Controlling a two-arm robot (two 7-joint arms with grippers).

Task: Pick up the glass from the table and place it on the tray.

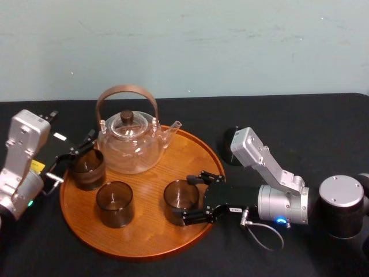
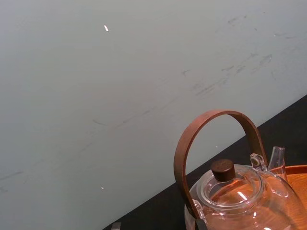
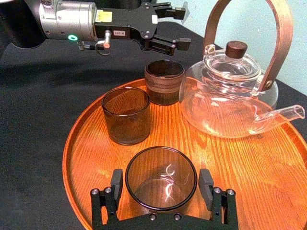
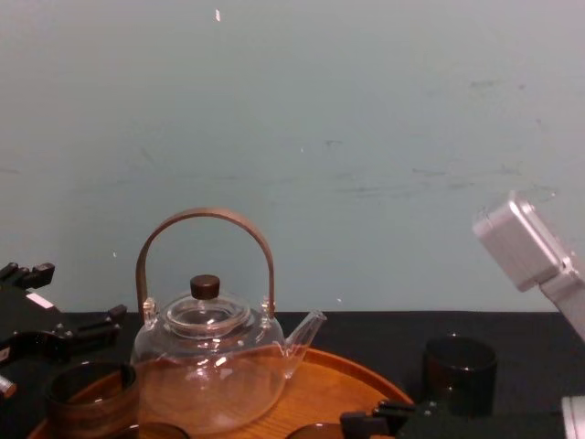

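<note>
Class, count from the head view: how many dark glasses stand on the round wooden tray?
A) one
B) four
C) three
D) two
C: three glasses stand on the tray with the teapot: the left glass by the left gripper, the middle glass, and the right glass at the right gripper; a fourth glass stands on the table.

The tray [image 1: 150, 231] is grained orange-brown, the glass [image 1: 180, 196] smoky brown, the teapot [image 1: 130, 147] clear, the table [image 1: 288, 115] black.
</note>
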